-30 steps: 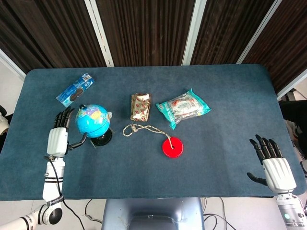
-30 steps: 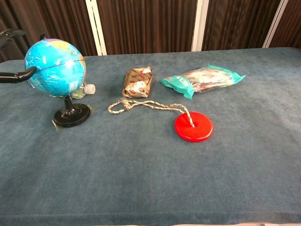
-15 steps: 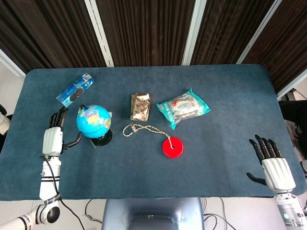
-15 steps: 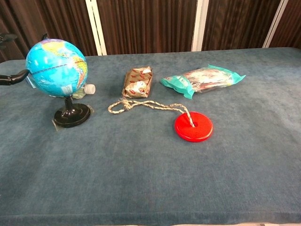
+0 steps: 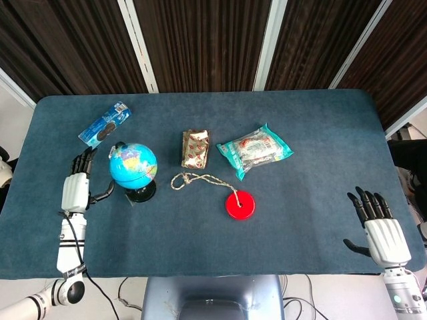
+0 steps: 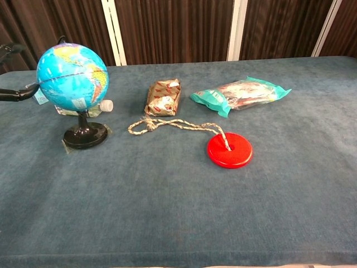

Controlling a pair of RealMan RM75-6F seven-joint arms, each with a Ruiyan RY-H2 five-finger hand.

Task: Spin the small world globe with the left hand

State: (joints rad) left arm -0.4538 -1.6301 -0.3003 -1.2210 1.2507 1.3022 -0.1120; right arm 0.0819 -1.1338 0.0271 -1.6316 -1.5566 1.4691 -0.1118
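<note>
The small blue world globe (image 5: 133, 165) (image 6: 73, 77) stands on a black round base (image 6: 85, 135) at the table's left side. My left hand (image 5: 77, 187) lies just left of it with fingers spread and holds nothing. Its thumb tip (image 6: 22, 92) reaches toward the globe's left side; whether they touch I cannot tell. My right hand (image 5: 380, 230) rests open near the front right corner, far from the globe.
A blue cookie packet (image 5: 105, 124) lies behind the left hand. A brown snack pack (image 5: 195, 148), a teal snack bag (image 5: 255, 149) and a red disc (image 5: 240, 204) on a rope (image 5: 199, 179) lie right of the globe on the blue table (image 5: 300, 180).
The globe has turned and tilted to the right on its stand. My left hand has drawn back a little to the left. The right hand has not moved.
</note>
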